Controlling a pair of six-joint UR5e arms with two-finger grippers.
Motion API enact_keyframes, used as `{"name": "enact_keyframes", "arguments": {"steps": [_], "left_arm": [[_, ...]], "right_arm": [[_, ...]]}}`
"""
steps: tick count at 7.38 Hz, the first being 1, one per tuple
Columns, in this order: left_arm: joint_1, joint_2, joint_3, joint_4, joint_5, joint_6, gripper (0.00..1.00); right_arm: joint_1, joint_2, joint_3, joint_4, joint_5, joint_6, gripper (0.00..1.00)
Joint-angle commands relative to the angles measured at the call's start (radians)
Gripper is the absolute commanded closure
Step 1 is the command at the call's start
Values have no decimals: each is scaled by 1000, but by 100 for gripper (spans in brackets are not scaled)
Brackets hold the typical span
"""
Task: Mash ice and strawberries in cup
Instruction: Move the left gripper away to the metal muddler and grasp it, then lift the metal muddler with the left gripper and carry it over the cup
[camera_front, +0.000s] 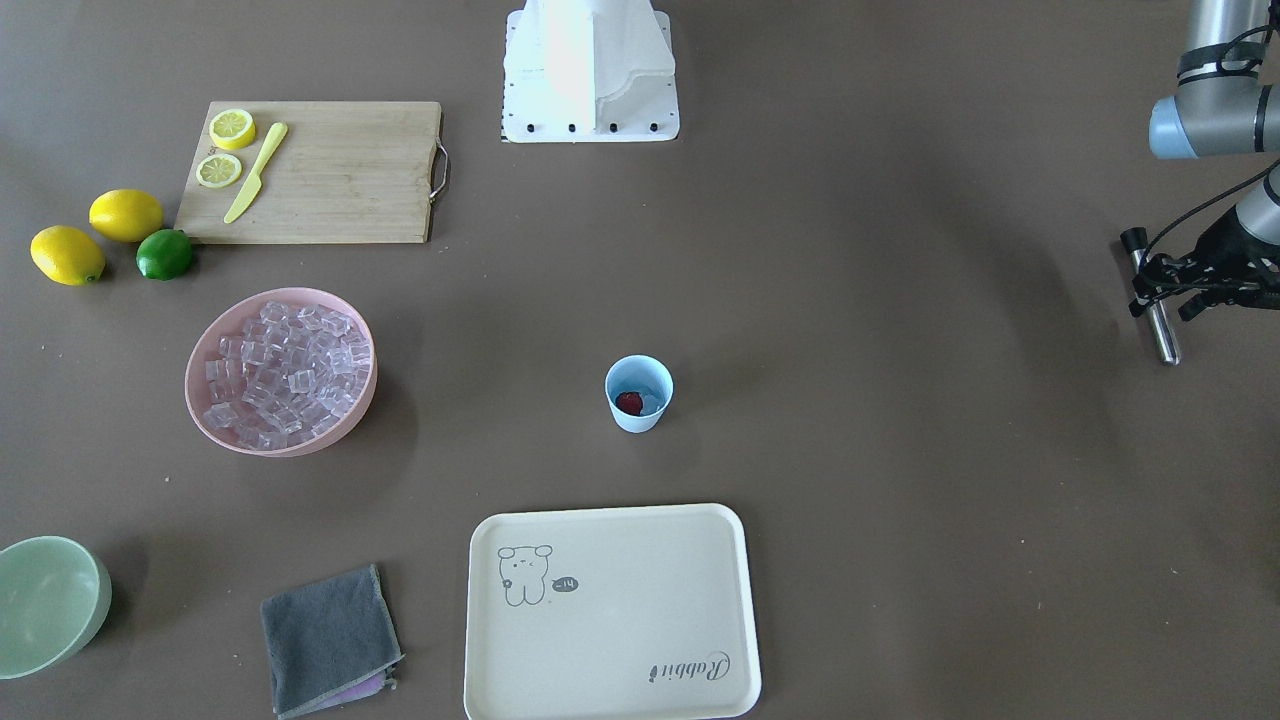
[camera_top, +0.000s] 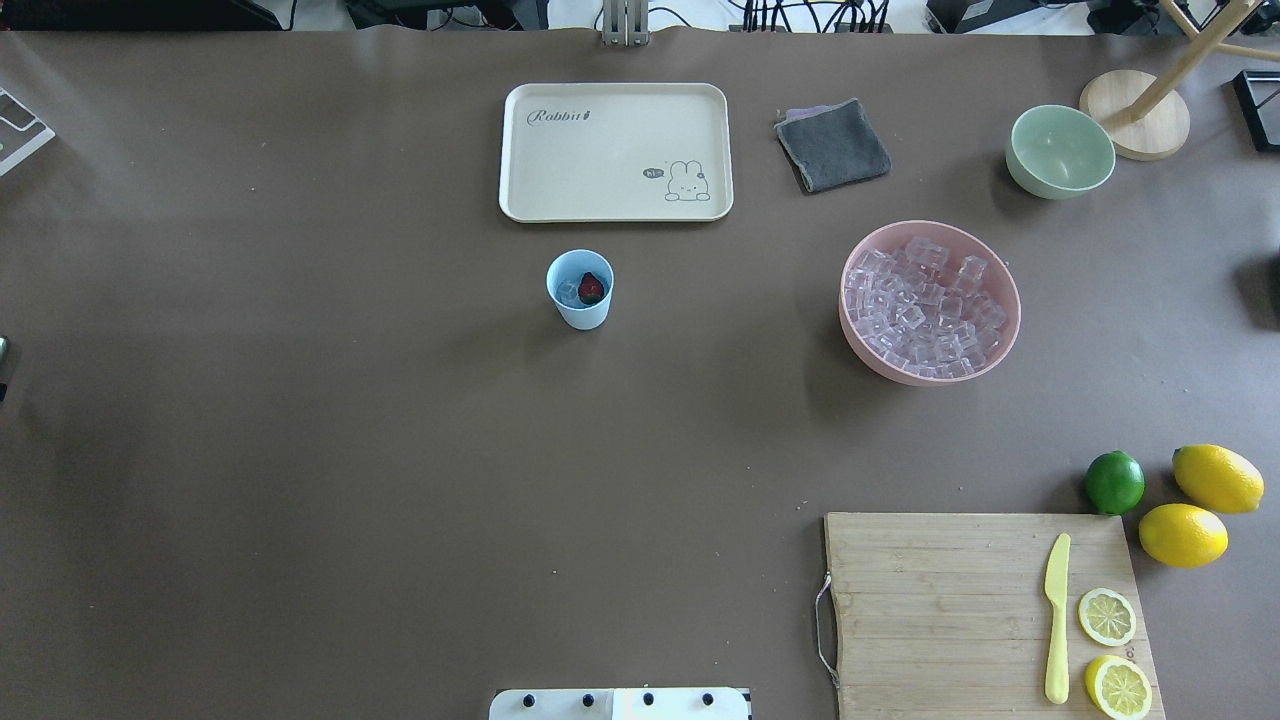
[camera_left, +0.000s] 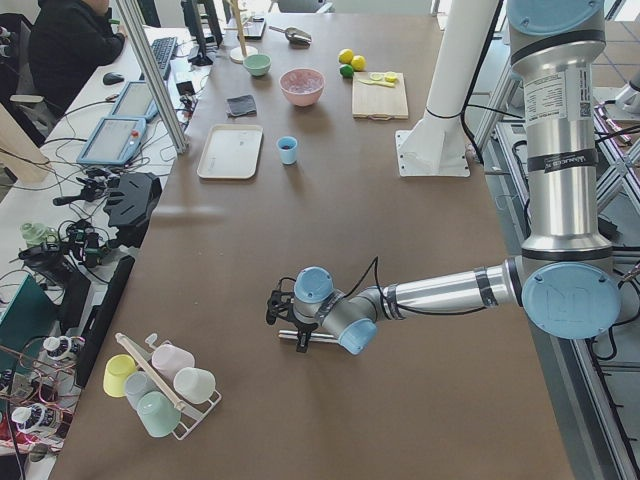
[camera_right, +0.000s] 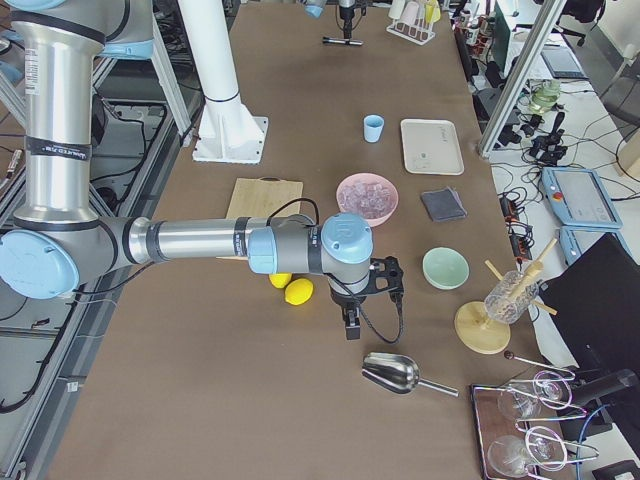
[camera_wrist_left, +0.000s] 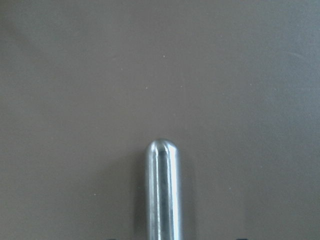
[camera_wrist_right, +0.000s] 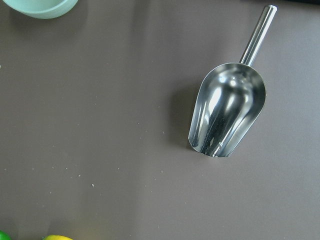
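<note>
The light-blue cup stands upright mid-table and holds a red strawberry and some ice; it also shows in the overhead view. More ice fills a pink bowl. My left gripper is far off at the table's end, low over a metal muddler that lies on the table; its fingers look spread to either side of the rod. My right gripper hangs near a steel scoop; it is open.
A cream tray lies beyond the cup. A cutting board with lemon slices and a yellow knife, two lemons and a lime sit on my right side. A pale-green bowl and grey cloth lie farther out.
</note>
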Motion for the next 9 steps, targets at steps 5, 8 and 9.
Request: {"name": "enact_keyframes", "arguments": {"steps": [5, 8, 9], "left_arm": [[7, -13, 17, -57, 26, 18, 75], [4, -139, -115, -54, 48, -6, 75], [2, -202, -144, -59, 159, -102, 75]], "right_arm": [[12, -11, 1, 0, 5, -2, 1], [14, -18, 19, 0, 6, -2, 1], [14, -19, 27, 0, 9, -2, 1]]}}
